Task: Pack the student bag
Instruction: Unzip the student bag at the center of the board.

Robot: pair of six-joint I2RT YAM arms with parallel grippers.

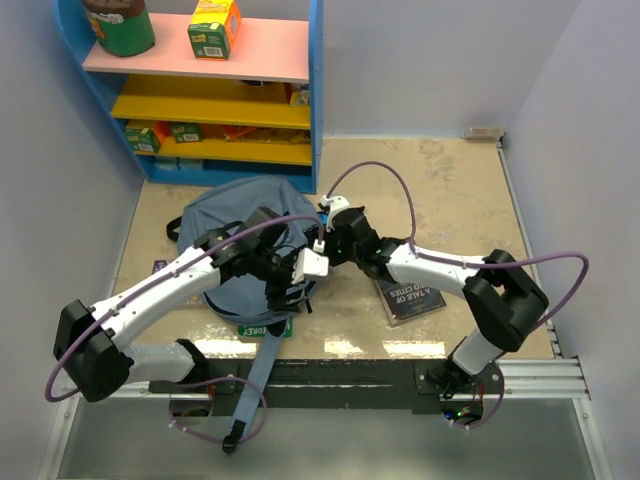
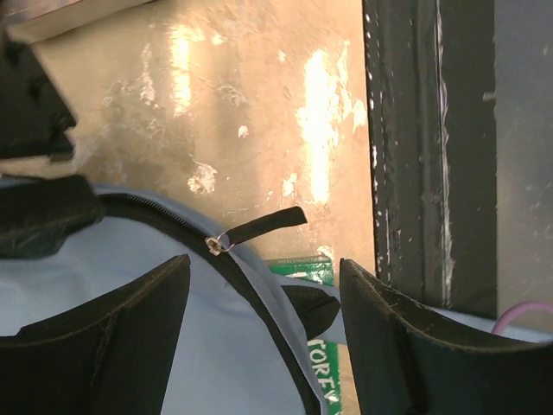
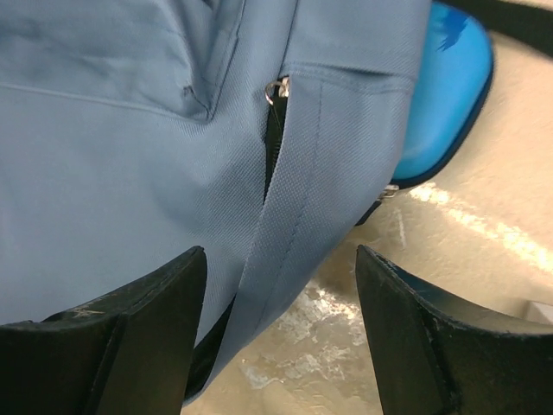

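Observation:
The slate-blue student bag lies on the table left of centre, a strap trailing over the near edge. My left gripper is open over the bag's near right edge; its wrist view shows the bag's zipper line and a black zipper pull between the open fingers. My right gripper is open at the bag's right side; its wrist view shows the blue fabric, a zipper slider and the fabric edge between its fingers. Both are empty.
A green book sticks out under the bag's near edge and shows in the left wrist view. A dark book lies under my right arm. A bright blue case sits beside the bag. A coloured shelf unit stands behind.

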